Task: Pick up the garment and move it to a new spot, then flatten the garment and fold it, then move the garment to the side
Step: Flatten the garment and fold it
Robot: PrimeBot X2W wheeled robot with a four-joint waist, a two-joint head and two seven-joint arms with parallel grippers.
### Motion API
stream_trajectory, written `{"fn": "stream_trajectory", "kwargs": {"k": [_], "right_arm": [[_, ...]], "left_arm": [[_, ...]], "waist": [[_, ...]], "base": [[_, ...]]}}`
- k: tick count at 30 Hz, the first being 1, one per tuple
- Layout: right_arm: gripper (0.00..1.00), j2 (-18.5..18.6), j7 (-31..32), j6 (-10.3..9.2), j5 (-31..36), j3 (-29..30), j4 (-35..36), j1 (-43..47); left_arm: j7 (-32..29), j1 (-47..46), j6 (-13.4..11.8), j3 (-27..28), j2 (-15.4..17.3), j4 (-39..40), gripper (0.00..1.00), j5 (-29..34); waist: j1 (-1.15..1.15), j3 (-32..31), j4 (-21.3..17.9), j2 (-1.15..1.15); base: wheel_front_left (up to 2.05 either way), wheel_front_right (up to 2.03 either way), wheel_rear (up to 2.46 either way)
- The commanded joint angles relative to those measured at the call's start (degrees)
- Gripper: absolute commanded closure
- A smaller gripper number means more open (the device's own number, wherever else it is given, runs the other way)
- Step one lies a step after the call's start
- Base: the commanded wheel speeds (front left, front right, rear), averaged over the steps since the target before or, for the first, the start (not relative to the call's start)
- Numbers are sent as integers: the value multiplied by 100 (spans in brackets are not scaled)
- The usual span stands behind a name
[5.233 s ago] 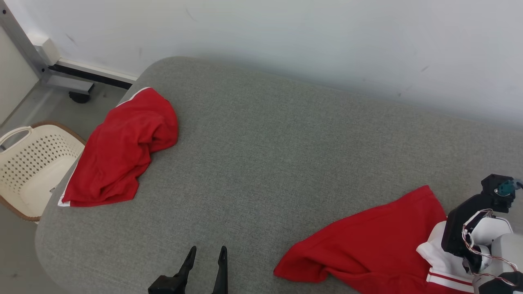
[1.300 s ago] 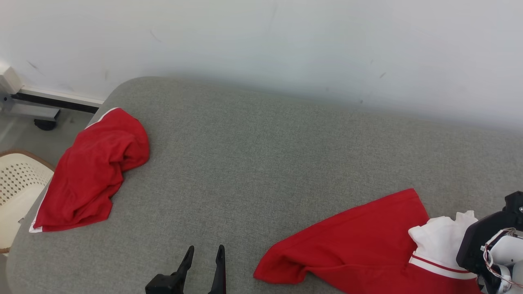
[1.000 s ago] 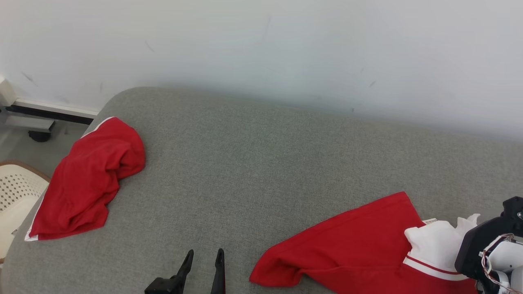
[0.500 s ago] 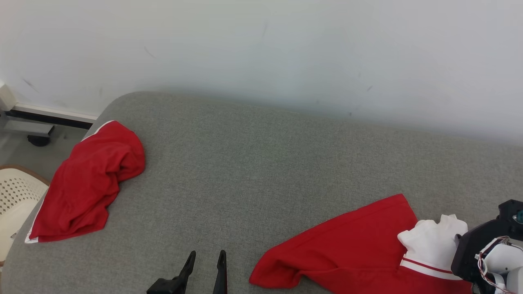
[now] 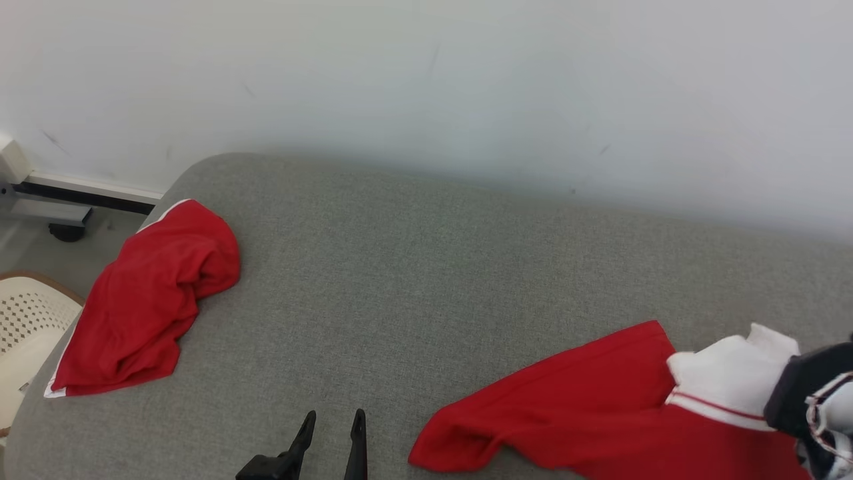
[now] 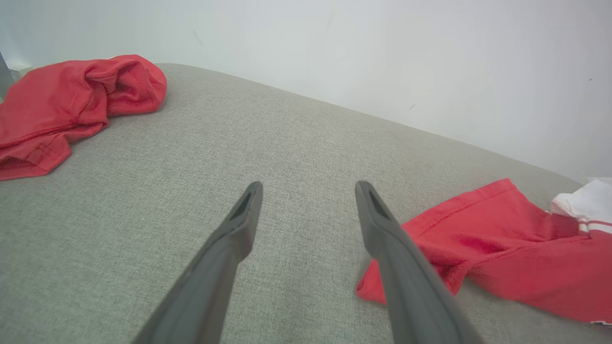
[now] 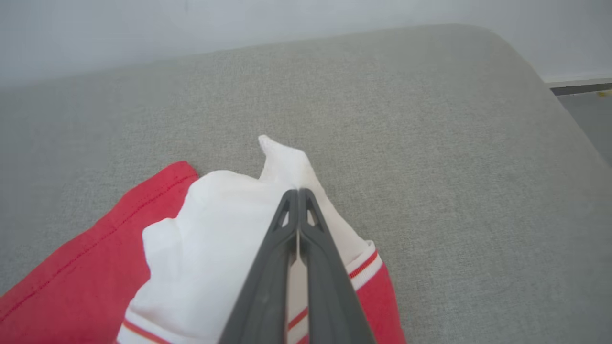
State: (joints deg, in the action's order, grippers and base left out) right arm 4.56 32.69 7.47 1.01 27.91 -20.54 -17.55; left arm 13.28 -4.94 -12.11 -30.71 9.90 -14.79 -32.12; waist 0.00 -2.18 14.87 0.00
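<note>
Soft matt red cloth garment (image 5: 586, 420), rough grey woven fabric cushion (image 5: 413, 267)

A broad grey upholstered cushion (image 5: 413, 267) with rounded corners sits against a plain, faintly scuffed white wall (image 5: 426, 73) in soft even light, with a cream perforated basket (image 5: 26, 317), grey floor (image 5: 93, 263) and a castered metal frame (image 5: 46, 212) at the left.

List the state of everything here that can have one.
left claw: open, empty, above the grey cushion
right claw: shut on the red-and-white garment
red-and-white garment: unfolded, lying rumpled, white part pinched up
red garment: crumpled at the cushion's left edge
</note>
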Motion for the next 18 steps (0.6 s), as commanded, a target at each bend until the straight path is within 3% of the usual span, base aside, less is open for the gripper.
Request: {"fn": "stream_trajectory", "kwargs": {"k": [1,8,15,17,18], "right_arm": [[100,23,-44,6,-39,80,60,24],[100,-111,-8,6,-103,746,811,516],[100,-157,120,6,236,1161,834,750],[0,-167,222,6,196,1207,680,770],[0,-169,225,6,87,1191,599,754]], "left_arm": [[25,44,-15,5,27,-7,0,-34],[42,136,-54,55,63,45,0,-98],[7,63,-28,-3,61,69,0,-86],[-32,31,-7,-46,47,41,0,-102],[-78,30,15,-66,45,16,0,-123]], "waist": [[0,-23,-9,0],[0,-75,-167,0],[0,-72,-311,0],[0,-81,-311,0],[0,-86,-309,0]], "base": [[0,0,0],[0,0,0],[0,0,0],[0,0,0],[0,0,0]]}}
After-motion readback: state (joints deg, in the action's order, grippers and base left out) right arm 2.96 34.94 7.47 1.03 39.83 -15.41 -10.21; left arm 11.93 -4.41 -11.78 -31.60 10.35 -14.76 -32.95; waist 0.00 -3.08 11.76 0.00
